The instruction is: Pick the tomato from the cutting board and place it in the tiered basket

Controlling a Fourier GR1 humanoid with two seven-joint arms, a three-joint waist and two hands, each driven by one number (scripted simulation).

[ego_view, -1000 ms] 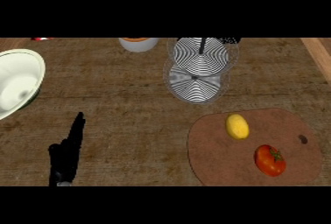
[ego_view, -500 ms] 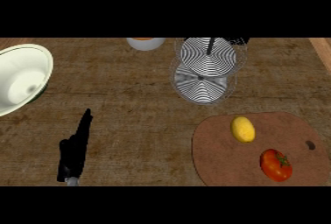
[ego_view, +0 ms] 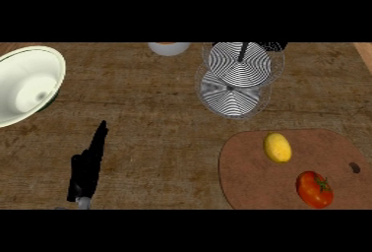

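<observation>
**A:** Toward the table's front right corner, what can be made out?

**B:** A red tomato (ego_view: pixel 315 189) is seen lying on the near right part of a round brown cutting board (ego_view: pixel 247 172), with a yellow lemon-like fruit (ego_view: pixel 277 146) set apart from it, farther back on the same board. Behind the board, toward the table's far edge, a wire tiered basket (ego_view: pixel 236 78) is seen from above.

**A:** How is the tomato likely to handle?

**B:** It is judged to be light, smooth and rather soft, apt to roll or bruise. It would best be taken around its widest part, with fingers on opposite sides.

**A:** And the hands?

**B:** Only the left hand (ego_view: pixel 87 165) is shown, near the table's front left, black, with fingers straight and holding nothing. The right hand is not in view.

**A:** What is hidden?

**B:** The board's near edge is cut off. A pale bowl (ego_view: pixel 25 83) at the left edge and a small cup (ego_view: pixel 169 47) at the far edge are only partly shown. How the basket's tiers are spaced cannot be told.
</observation>
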